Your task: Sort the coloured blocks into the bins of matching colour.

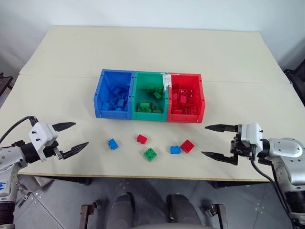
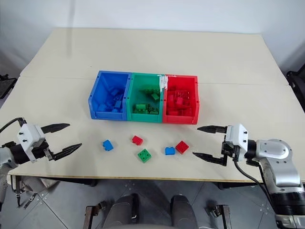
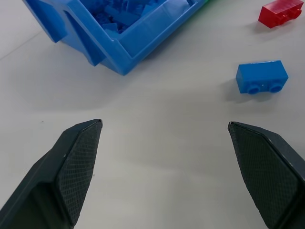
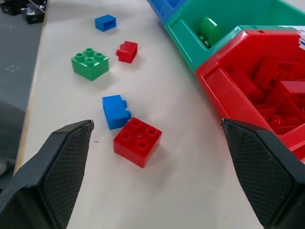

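Three joined bins stand mid-table: blue bin [image 1: 112, 113], green bin [image 1: 149, 116] and red bin [image 1: 185, 117], each holding blocks of its own colour. Several loose blocks lie in front of them: a blue block [image 1: 112, 143], a small red block [image 1: 141, 139], a green block [image 1: 150, 154], a second blue block [image 1: 175, 149] and a larger red block [image 1: 187, 146] touching it. My left gripper [image 1: 81, 134] hovers open left of the blocks, empty. My right gripper [image 1: 204, 140] is open and empty to their right, fingers pointing at the red block [image 4: 137, 141].
White tape [image 1: 167, 81] marks the rim between the green and red bins. The table's front edge [image 1: 152, 177] runs just below the loose blocks. Bare tabletop stretches behind the bins and at both sides.
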`<action>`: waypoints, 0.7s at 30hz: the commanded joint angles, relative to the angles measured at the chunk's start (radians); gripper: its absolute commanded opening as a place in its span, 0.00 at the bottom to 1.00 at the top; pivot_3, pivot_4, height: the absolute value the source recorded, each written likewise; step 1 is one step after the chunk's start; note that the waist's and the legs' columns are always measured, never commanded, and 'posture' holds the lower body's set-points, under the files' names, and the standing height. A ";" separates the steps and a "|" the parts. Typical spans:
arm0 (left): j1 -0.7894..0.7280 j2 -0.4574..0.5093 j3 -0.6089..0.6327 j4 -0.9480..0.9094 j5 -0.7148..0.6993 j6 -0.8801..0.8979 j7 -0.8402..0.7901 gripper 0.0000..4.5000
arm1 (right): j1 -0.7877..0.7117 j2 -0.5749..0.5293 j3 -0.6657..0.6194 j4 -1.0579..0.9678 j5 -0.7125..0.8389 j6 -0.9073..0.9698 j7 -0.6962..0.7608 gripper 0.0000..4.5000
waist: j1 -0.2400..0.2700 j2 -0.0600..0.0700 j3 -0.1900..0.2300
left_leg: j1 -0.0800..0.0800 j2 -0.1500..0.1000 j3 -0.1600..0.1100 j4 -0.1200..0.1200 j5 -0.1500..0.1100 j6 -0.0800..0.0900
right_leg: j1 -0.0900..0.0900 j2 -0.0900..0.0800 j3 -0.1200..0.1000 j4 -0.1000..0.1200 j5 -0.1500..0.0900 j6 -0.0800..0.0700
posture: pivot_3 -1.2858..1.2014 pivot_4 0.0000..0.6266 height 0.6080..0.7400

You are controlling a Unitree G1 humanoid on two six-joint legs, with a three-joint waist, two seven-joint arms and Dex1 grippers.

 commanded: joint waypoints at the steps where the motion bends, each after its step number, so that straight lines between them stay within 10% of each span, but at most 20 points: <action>1: -0.028 -0.016 -0.018 -0.033 0.003 0.008 0.024 1.00 | -0.018 0.012 -0.016 -0.004 0.002 -0.027 -0.007 1.00 | 0.001 0.000 0.000 | 0.000 0.000 0.000 0.000 0.000 0.000 | 0.000 0.000 0.000 0.000 0.000 0.000 | 0.52 0.24 1.00; 21: -0.157 -0.064 -0.289 -0.425 -0.152 0.370 -0.071 1.00 | 0.001 -0.055 -0.076 0.267 -0.078 -0.165 0.095 1.00 | -0.009 0.000 0.000 | 0.002 0.001 0.001 0.006 0.002 -0.004 | 0.002 0.003 0.004 0.002 0.000 0.001 | 0.52 0.24 1.00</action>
